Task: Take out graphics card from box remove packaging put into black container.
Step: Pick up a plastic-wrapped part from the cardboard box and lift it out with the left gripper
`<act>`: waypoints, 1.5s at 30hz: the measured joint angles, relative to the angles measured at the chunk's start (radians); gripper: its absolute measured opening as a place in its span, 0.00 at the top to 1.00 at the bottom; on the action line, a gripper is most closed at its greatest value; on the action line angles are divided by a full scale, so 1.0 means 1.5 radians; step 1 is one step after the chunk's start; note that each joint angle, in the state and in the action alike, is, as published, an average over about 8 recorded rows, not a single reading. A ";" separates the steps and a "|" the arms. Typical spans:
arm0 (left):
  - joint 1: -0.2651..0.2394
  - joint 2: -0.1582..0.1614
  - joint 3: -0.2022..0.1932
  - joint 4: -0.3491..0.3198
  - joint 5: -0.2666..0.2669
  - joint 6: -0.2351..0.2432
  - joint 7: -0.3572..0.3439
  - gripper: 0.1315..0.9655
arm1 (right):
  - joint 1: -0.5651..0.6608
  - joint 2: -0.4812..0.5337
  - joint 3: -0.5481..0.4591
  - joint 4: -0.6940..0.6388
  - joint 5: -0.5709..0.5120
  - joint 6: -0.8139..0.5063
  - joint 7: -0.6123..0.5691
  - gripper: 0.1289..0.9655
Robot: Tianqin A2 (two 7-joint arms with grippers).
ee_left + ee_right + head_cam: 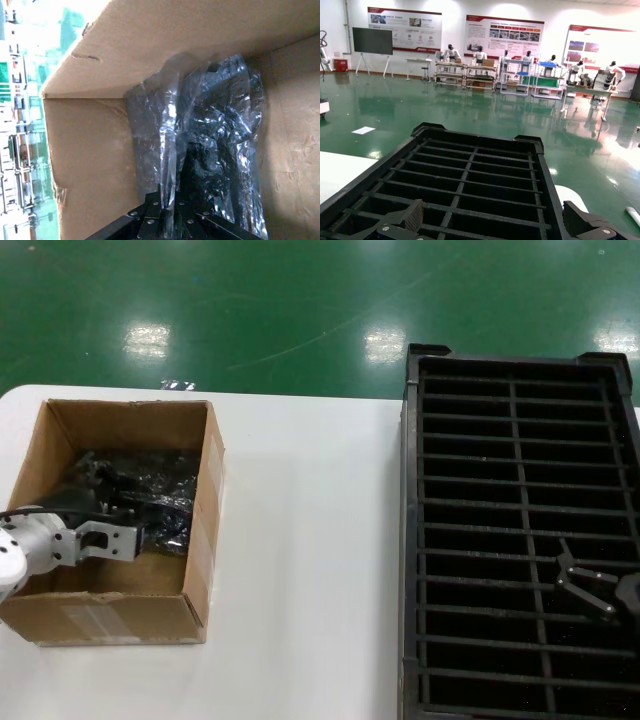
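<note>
The brown box [100,617] stands at the table's left with crinkly silver-grey packaging [140,490] bunched inside. My left gripper [138,532] is down in the box. In the left wrist view its fingers [150,220] are shut on an upright fold of the packaging [200,130]. A dark shape shows through the plastic, but the graphics card itself is hidden. The black container [410,540] fills the right side. My right gripper [590,588] hovers over its near right slots, open and holding nothing [496,220], with the ribbed container [470,137] stretching away beneath it.
The box's cardboard walls [90,165] close in around my left gripper. White table [310,540] lies between box and container. Green floor [300,310] is beyond the table's far edge.
</note>
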State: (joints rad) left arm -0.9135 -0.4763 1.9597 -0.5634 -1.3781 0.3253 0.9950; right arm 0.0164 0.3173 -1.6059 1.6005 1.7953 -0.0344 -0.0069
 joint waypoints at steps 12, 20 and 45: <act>0.052 -0.047 0.006 -0.141 0.102 -0.007 -0.150 0.98 | 0.000 0.000 0.000 0.000 0.000 0.000 0.000 0.00; 0.112 -0.083 -0.040 -0.276 0.213 0.008 -0.271 0.99 | 0.000 0.000 0.000 0.000 0.000 0.000 0.000 0.00; 0.452 -0.171 -0.293 -0.836 0.336 0.121 -0.482 0.99 | 0.000 0.000 0.000 0.000 0.000 0.000 0.000 0.00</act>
State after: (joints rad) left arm -0.2358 -0.7330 1.5203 -1.8167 -0.8742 0.5071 0.2718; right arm 0.0164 0.3173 -1.6059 1.6004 1.7953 -0.0344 -0.0069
